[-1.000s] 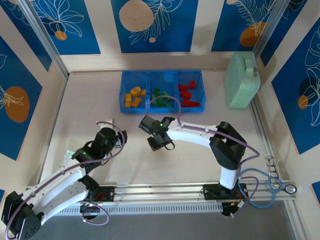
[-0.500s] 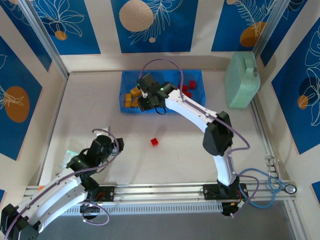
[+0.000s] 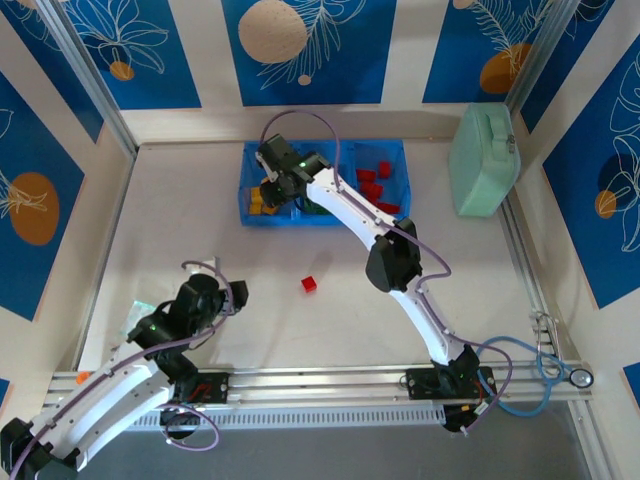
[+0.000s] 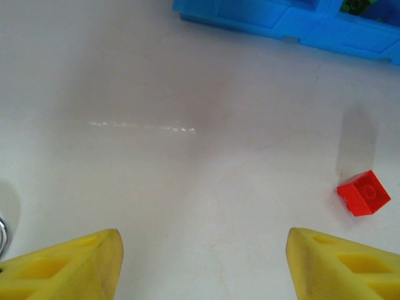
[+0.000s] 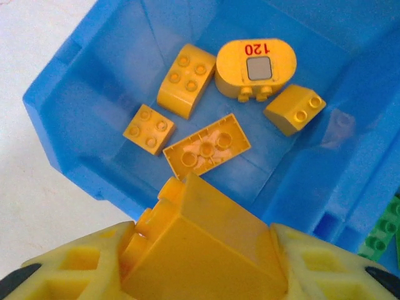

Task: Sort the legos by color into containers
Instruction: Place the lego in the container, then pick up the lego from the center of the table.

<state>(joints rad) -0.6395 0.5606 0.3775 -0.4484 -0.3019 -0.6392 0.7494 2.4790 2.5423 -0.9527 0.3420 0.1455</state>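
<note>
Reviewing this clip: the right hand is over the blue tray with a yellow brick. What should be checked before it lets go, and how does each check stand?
1. The yellow brick is gripped between the fingers of the right hand: ok.
2. The right hand is above the left compartment: ok.
3. Colour match, only yellow bricks lie in it: ok.
4. Bare floor in that compartment to land on: ok.
5. The left hand is open, empty and out of the way: ok.
6. Nothing left to sort: not ok, a red brick lies on the table.
</note>
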